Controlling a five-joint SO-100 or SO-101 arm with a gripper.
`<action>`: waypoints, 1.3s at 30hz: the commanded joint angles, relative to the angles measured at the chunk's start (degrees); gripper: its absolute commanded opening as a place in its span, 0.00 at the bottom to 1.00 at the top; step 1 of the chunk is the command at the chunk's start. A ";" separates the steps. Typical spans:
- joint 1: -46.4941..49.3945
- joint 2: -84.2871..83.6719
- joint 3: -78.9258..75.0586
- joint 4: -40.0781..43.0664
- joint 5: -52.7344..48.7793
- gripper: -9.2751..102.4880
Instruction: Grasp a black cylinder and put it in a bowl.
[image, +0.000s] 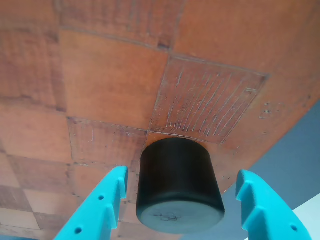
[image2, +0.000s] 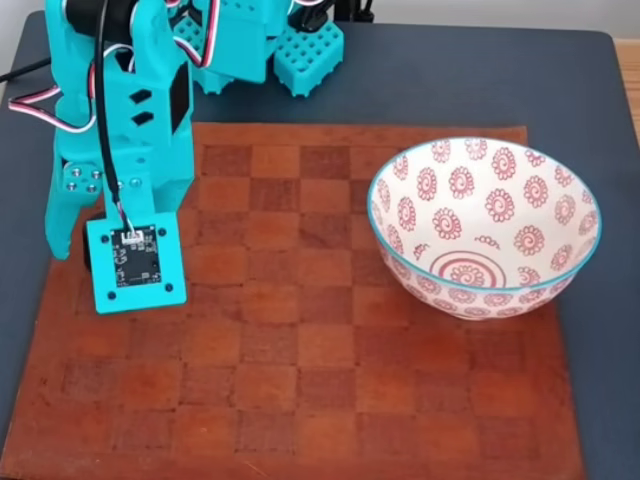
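Note:
In the wrist view the black cylinder (image: 179, 187) stands upright on the wooden checkered board (image: 110, 85), close to the board's edge. My gripper (image: 182, 175) is open, one turquoise finger (image: 102, 205) on each side of the cylinder with a gap between each finger and it. In the fixed view the turquoise arm (image2: 130, 130) reaches down over the board's left edge, and its camera plate (image2: 135, 262) hides the cylinder. The white bowl (image2: 450, 225) with red patterns and a light-blue rim sits on the board's right side, empty, far from the gripper.
The checkered board (image2: 300, 350) lies on a dark blue-grey table (image2: 450, 80). The arm's base (image2: 270, 40) stands at the back left. The board's middle and front squares are bare between the arm and the bowl.

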 joint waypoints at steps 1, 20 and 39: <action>0.53 0.44 -1.58 -0.26 -0.18 0.32; 1.58 0.35 -0.97 -0.18 -0.26 0.27; 1.58 0.35 -0.88 0.62 0.44 0.25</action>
